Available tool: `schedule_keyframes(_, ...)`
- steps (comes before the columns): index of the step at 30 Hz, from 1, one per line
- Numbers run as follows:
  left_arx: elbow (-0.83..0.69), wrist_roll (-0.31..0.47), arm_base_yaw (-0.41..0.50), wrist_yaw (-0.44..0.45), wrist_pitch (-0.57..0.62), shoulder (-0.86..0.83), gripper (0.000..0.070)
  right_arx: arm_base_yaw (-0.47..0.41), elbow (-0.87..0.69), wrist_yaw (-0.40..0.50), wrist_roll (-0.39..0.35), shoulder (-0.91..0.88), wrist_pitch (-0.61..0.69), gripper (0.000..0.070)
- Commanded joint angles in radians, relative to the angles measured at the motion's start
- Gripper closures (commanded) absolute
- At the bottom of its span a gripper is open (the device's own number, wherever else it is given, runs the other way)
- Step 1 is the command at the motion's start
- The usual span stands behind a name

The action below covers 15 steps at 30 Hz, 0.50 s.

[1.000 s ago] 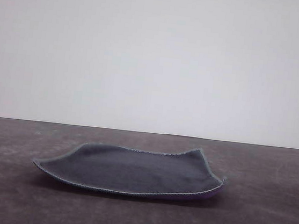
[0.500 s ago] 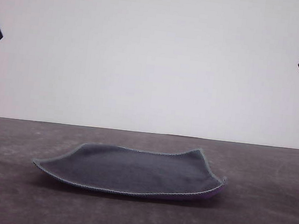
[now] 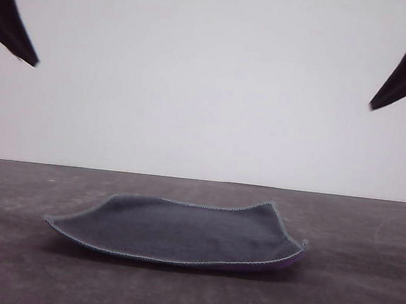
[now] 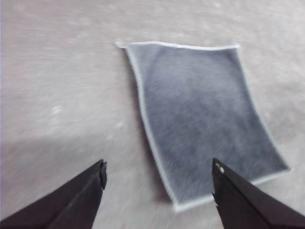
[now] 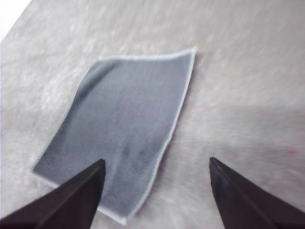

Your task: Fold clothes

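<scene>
Left hand [image 3: 3, 70]: dark fingers at far left, high above the desk [image 3: 363, 288], spread apart, holding nothing; in the left wrist view [image 4: 157, 174] both fingertips [image 4: 100, 169] hang clear of the fabric.
Cloth [image 3: 179, 231]: one, grey face up, pale stitched edging, lying flat mid-desk, right corners curling up slightly, a purple sliver under the near right edge.
Right hand [image 3: 404, 123]: at far right, high up, fingers parted, empty, well apart from the cloth.
</scene>
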Motion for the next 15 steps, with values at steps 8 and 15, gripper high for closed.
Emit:
schedule_keyframes(8,0.017,-0.104,-0.002,0.116,0.255,0.273,0.0266,-0.018,0.015,-0.139,0.105,0.319,0.307,0.0261)
schedule_keyframes(15,0.036,-0.166,-0.002,0.178,0.428,0.495,0.0266,-0.028,0.102,-0.193,0.107,0.575,0.427,0.0261)
